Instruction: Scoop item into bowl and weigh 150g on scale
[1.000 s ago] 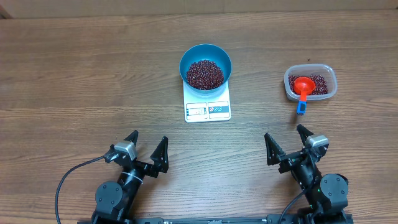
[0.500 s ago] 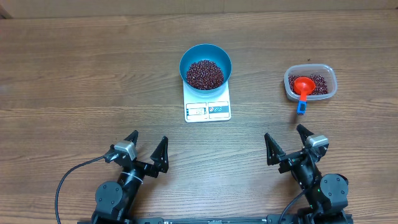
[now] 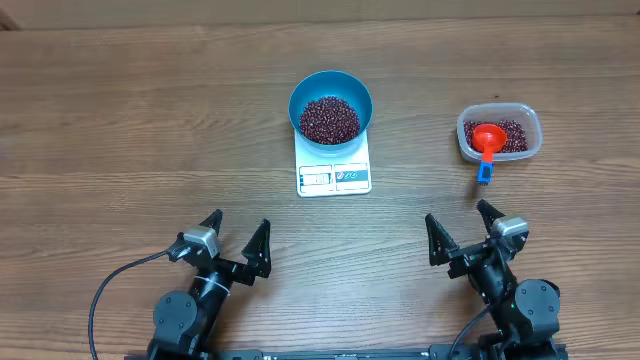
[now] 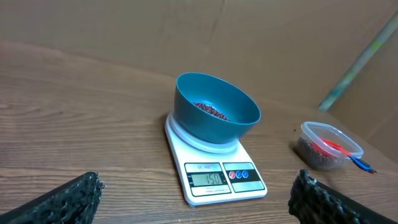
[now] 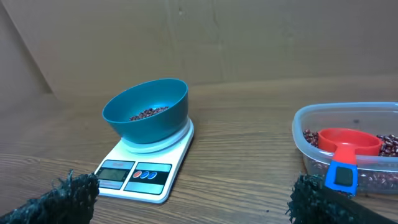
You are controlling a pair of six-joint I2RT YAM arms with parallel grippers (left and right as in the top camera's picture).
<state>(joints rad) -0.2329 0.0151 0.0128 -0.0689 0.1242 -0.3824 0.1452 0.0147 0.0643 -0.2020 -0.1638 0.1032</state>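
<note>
The blue bowl [image 3: 331, 107] stands on the white scale [image 3: 334, 176] at the table's middle, and a heap of red-brown beans [image 3: 330, 119] lies in it. In the left wrist view the bowl [image 4: 214, 116] sits on the scale [image 4: 214, 180], whose display reads 150. My left gripper [image 3: 238, 243] rests open near the front edge, just below and left of the scale, with nothing between its fingers. Open and empty too, my right gripper [image 3: 460, 232] sits at the front right, below the tub.
A clear plastic tub [image 3: 499, 133] of beans stands right of the scale, with a red scoop with a blue handle [image 3: 486, 147] lying in it and over its front rim. Brown cardboard lines the back of the wooden table [image 3: 150, 130].
</note>
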